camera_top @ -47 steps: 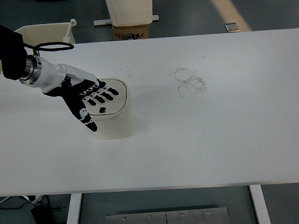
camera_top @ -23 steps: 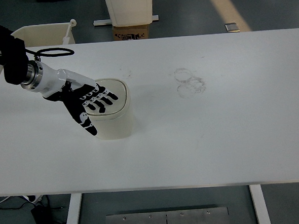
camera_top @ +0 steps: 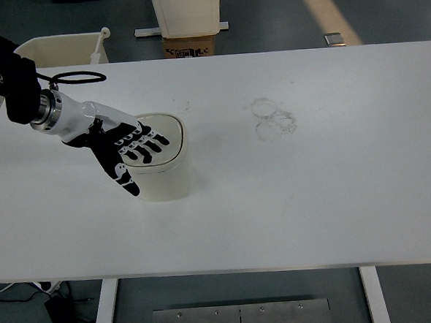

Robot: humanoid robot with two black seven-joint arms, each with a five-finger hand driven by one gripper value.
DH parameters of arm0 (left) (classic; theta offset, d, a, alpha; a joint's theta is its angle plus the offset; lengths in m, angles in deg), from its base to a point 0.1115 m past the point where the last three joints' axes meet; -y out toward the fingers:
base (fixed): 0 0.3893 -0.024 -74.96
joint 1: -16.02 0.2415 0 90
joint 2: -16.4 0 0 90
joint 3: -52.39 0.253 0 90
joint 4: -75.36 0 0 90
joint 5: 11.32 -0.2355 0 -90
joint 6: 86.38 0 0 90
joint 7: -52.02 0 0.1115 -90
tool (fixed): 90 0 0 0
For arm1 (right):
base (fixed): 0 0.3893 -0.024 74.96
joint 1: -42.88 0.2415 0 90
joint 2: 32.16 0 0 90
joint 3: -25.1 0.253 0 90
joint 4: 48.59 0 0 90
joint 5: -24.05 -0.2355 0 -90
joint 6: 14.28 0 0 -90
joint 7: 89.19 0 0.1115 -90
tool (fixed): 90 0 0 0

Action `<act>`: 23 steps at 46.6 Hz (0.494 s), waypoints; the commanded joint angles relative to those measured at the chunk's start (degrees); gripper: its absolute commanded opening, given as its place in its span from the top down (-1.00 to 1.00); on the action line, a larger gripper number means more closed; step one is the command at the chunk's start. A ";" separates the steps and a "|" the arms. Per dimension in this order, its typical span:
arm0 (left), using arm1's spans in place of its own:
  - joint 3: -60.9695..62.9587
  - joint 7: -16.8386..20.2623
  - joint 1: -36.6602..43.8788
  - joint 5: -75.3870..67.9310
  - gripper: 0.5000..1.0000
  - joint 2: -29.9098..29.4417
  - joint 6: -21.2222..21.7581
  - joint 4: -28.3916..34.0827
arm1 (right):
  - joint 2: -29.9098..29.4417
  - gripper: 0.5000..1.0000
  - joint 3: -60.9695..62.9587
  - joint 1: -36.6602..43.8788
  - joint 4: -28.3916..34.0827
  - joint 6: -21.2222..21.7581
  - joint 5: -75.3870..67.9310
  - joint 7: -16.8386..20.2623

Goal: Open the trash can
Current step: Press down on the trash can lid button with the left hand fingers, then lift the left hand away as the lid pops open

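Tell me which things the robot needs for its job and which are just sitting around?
Needed:
- small cream plastic trash can with its lid shut
- black-and-white left hand, fingers spread over the lid

Just around:
- white table
- faint ring marks
- brown cardboard box
- cream bin

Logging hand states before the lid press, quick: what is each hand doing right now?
Left hand: open, fingers spread flat over the trash can lid, holding nothing.
Right hand: not in view.
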 commanded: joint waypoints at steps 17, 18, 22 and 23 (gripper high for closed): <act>0.01 0.00 0.61 0.00 -1.00 -0.24 0.09 0.26 | 0.00 -0.97 0.00 0.00 0.01 -0.01 0.00 0.00; 0.01 0.00 0.52 0.00 -1.00 -0.24 0.00 0.26 | 0.00 -0.97 0.00 0.00 0.01 -0.01 0.00 0.00; -0.17 0.00 0.08 0.09 -1.00 -0.60 0.00 0.26 | 0.00 -0.97 0.00 0.00 0.01 -0.01 0.00 0.00; -0.26 0.00 -0.09 0.09 -1.00 -0.68 0.00 0.35 | 0.00 -0.97 0.00 0.00 0.01 -0.01 0.00 0.00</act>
